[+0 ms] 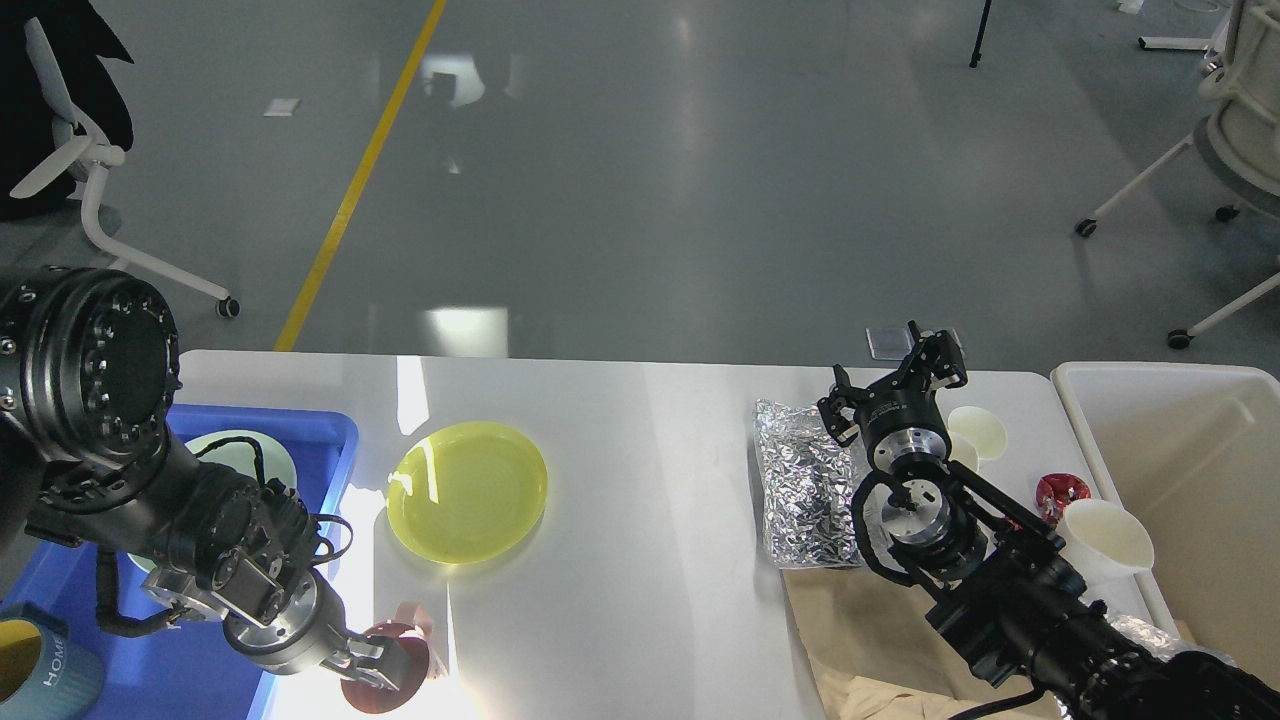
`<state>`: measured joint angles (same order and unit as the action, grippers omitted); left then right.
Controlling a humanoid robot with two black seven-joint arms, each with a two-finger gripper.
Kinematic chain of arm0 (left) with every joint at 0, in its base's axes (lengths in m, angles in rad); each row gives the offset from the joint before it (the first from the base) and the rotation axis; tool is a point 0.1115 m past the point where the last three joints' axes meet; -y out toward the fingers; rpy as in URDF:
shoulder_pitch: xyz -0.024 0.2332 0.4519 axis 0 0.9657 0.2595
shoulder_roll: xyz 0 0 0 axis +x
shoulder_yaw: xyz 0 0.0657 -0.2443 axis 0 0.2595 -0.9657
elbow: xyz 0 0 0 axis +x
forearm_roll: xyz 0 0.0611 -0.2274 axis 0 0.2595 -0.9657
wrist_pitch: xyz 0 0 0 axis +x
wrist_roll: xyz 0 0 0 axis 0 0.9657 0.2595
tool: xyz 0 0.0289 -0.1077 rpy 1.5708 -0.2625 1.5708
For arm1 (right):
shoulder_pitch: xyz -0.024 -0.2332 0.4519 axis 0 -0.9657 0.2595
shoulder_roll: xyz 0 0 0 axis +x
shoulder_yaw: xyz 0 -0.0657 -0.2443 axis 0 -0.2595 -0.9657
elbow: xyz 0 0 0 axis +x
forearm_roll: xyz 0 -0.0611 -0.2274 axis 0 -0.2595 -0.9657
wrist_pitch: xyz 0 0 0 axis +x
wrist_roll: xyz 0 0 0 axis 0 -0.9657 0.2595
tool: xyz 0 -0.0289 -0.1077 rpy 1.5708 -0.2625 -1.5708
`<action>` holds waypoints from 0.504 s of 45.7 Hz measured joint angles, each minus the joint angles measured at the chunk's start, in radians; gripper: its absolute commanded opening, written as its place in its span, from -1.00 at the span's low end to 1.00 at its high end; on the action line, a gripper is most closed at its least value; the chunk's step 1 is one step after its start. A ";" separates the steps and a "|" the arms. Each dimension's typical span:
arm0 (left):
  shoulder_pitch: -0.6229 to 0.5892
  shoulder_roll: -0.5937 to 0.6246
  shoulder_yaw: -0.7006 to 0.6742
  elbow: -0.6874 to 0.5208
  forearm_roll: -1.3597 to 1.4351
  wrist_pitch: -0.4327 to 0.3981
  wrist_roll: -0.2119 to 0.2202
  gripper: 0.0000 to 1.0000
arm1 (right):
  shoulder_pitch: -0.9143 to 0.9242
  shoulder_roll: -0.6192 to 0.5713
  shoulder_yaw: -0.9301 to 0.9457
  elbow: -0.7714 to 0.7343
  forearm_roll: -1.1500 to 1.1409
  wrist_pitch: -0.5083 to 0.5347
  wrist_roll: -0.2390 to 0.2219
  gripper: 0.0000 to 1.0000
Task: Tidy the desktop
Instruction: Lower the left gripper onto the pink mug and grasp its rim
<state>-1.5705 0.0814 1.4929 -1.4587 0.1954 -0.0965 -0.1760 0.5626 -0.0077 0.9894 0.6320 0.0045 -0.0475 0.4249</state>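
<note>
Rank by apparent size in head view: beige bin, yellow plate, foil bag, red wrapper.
1. Beige bin, though cut off by the frame edge.
2. Yellow plate and foil bag: similar area, and the right arm hides part of the bag, so no ranking.
3. Red wrapper, clearly smallest.

One yellow plate [467, 492], one foil bag [805, 482], two white cups [1105, 540].

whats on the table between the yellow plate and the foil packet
Nothing: in the head view the desktop is bare between the yellow plate and the foil packet.
</note>
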 measured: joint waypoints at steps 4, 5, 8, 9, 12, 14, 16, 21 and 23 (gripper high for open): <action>0.008 -0.001 -0.004 0.000 -0.021 0.020 0.001 0.53 | 0.000 0.000 0.000 0.000 0.000 0.000 0.000 1.00; 0.009 -0.002 -0.004 0.000 -0.025 0.021 0.001 0.46 | 0.000 0.000 0.000 0.000 0.000 0.000 0.000 1.00; 0.012 -0.003 -0.005 0.000 -0.031 0.023 0.001 0.32 | 0.000 0.000 0.000 0.000 0.000 0.000 0.000 1.00; 0.015 -0.004 -0.005 0.000 -0.032 0.023 0.001 0.31 | 0.000 0.000 0.000 0.000 0.000 0.000 0.000 1.00; 0.022 -0.004 -0.005 0.000 -0.034 0.024 0.001 0.26 | 0.000 0.000 0.000 0.000 0.000 0.000 0.000 1.00; 0.025 -0.005 -0.007 0.000 -0.034 0.024 0.001 0.20 | 0.000 0.000 0.000 0.000 0.000 0.000 0.000 1.00; 0.026 -0.005 -0.011 0.000 -0.034 0.024 0.001 0.11 | 0.000 0.000 0.000 0.000 0.000 0.000 0.000 1.00; 0.035 -0.006 -0.026 0.000 -0.036 0.024 0.001 -0.10 | 0.000 0.000 0.000 0.000 0.000 0.000 0.000 1.00; 0.039 -0.006 -0.031 0.000 -0.036 0.024 0.001 -0.22 | 0.000 0.000 0.000 0.000 0.000 0.000 0.000 1.00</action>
<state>-1.5315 0.0754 1.4616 -1.4587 0.1597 -0.0728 -0.1748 0.5630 -0.0077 0.9894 0.6321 0.0042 -0.0475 0.4249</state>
